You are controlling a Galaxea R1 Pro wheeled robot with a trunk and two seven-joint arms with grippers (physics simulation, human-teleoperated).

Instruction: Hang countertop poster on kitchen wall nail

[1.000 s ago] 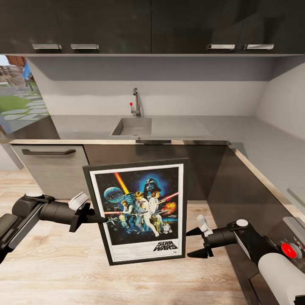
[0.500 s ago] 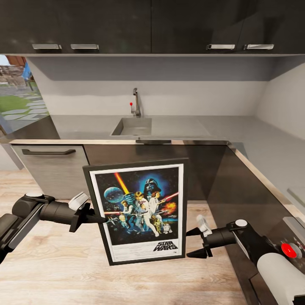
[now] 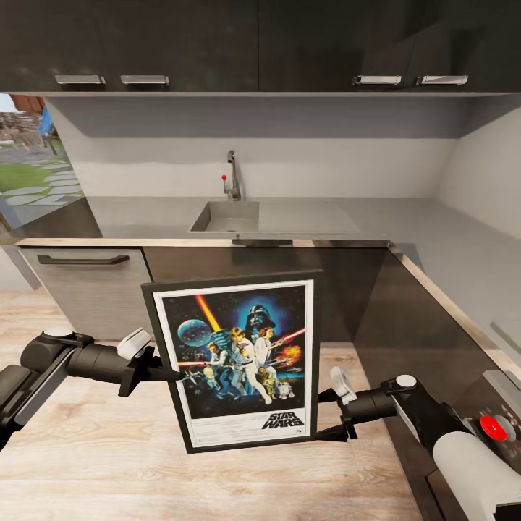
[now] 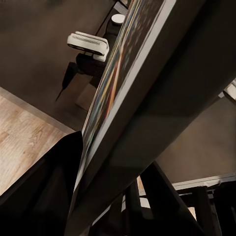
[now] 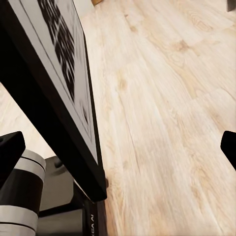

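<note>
Right hand [image 3: 327,415] had moved closer to poster [image 3: 239,358], fingers spread wide; left hand [image 3: 168,375] clamped poster's edge.

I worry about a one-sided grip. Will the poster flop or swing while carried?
The poster probably won't flop: its black frame looks rigid and flat. Held at one edge by the left gripper, it may pivot; the open right gripper isn't steadying it.

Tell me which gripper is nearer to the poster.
Left. The left gripper is clamped on the poster at its left frame edge, carrying it. The right gripper is open just off the poster's lower right edge, apparently not touching it.
</note>
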